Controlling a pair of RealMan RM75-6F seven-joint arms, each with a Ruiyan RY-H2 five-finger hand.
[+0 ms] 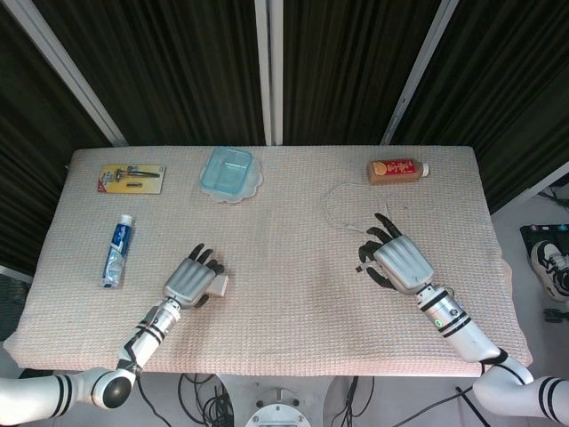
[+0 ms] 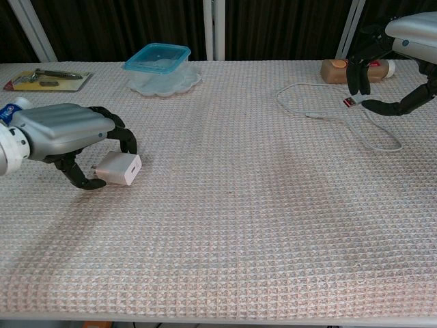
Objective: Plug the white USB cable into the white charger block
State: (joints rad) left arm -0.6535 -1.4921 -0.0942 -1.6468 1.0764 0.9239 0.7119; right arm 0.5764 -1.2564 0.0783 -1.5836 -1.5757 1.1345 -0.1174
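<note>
The white charger block (image 1: 219, 285) (image 2: 119, 169) lies on the woven cloth at the front left. My left hand (image 1: 190, 281) (image 2: 63, 129) curls around it, fingers over its far edge and thumb at its near side by the prongs. The white USB cable (image 1: 333, 210) (image 2: 319, 116) loops on the cloth at the right. My right hand (image 1: 399, 263) (image 2: 414, 30) pinches the cable's plug (image 2: 349, 101), which has a red tip, and holds it a little above the cloth. About a third of the table's width separates the plug from the block.
A clear blue container (image 1: 229, 173) (image 2: 157, 60) stands at the back centre. A brown bottle (image 1: 397, 168) (image 2: 337, 70) lies at the back right, beyond the cable. A toothpaste tube (image 1: 116, 253) and a carded nail clipper (image 1: 132, 178) (image 2: 48, 78) lie at the left.
</note>
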